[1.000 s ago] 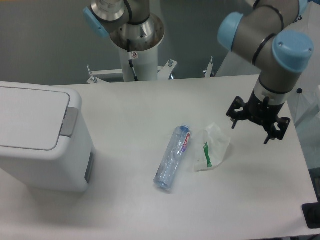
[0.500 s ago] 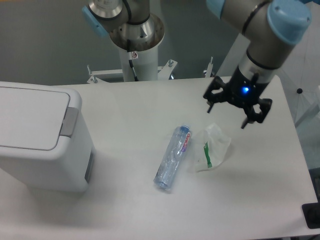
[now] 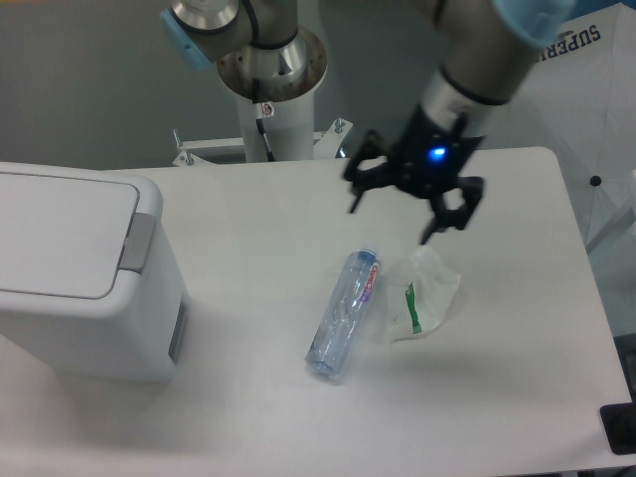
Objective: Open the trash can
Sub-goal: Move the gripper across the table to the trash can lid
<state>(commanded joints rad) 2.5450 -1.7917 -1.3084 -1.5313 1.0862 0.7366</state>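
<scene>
One word readable, "SUPER…" top right; gripper [image 3: 393, 224] fingers spread, empty; trash can [image 3: 79, 273] lid shut.

Grey-silver arm [image 3: 477, 60] with pale-blue joint caps, black gripper [image 3: 392, 224] showing a blue light.

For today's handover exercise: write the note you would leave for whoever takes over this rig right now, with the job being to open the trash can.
Claw: open, empty, in the air above the table's far middle, over the bottle's cap end.
Trash can: at the left edge of the table, lid flat and shut, grey push tab untouched.
Clear bottle and crumpled wrapper lie mid-table, not part of the job.
Done: nothing yet.
Left: cross to the tab, press it, see the lid lift.
</scene>
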